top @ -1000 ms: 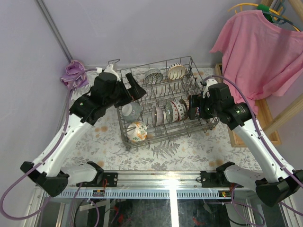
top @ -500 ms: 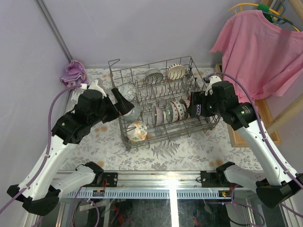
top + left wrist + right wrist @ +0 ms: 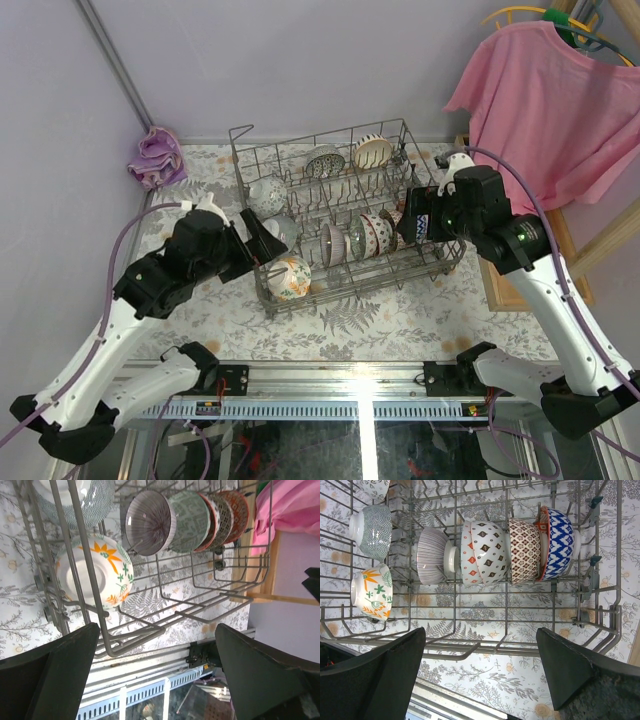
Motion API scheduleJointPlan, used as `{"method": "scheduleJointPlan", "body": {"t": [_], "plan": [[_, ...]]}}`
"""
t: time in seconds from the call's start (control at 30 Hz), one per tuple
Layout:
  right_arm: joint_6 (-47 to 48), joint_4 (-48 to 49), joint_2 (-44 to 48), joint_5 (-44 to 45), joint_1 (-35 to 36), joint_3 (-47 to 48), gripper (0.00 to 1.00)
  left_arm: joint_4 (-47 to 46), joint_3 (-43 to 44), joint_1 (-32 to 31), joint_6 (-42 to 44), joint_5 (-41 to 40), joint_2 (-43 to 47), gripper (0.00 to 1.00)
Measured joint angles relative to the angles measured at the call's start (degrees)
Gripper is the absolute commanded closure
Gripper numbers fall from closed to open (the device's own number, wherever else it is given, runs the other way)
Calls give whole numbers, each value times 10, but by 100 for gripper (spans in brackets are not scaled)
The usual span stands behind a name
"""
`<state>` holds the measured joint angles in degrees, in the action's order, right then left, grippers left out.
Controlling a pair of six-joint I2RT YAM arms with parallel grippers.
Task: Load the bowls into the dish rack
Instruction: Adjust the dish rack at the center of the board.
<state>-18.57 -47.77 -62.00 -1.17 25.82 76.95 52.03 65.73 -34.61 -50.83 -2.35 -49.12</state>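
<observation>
Overhead first. Rack (image 3: 340, 200) sits mid-desk (image 3: 400, 320). Bowls (image 3: 365, 237) stand on edge in a row along its near-right side. Two more are at the back, two at the left, and a flowered bowl (image 3: 288, 277) is in the near-left corner. No bowl seen outside the rack. Left jaws hang just beside the rack's left wall, near the flowered bowl. Right jaws hang over the rack's right end.

Left wrist. Fingers (image 3: 50, 675) spread wide, nothing between them. Flowered bowl (image 3: 95, 572) below, tipped on its side against the wires.

Right wrist. Fingers (image 3: 580, 665) likewise spread and empty. The row is packed close, with a blue bowl (image 3: 559, 542) at its end.

Judgement: loading looks all but finished, so the step in hand is most likely grasping the rack at both ends to lift it. To do it well, lower the spread fingers around the rack's outer wires and close on them. The left arm should mind the flowered bowl, which looks only loosely lodged. The right arm should give the blue bowl room, since a nudge there could topple the whole row.
</observation>
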Motion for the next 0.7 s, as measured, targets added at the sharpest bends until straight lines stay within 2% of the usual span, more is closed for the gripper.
{"method": "scheduleJointPlan", "body": {"t": [0.33, 0.4, 0.6, 0.7], "plan": [[2, 15, -12, 0, 0, -8, 0, -38, -54, -86, -42, -28, -40, 0], [2, 20, -17, -2, 0, -15, 0, -47, -56, -96, -45, -43, -50, 7], [5, 24, -26, -11, 0, -23, 1, -41, -61, -100, -52, -73, -61, 39], [6, 29, -26, -15, 0, -23, 1, -29, -61, -100, -55, -88, -66, 48]]}}
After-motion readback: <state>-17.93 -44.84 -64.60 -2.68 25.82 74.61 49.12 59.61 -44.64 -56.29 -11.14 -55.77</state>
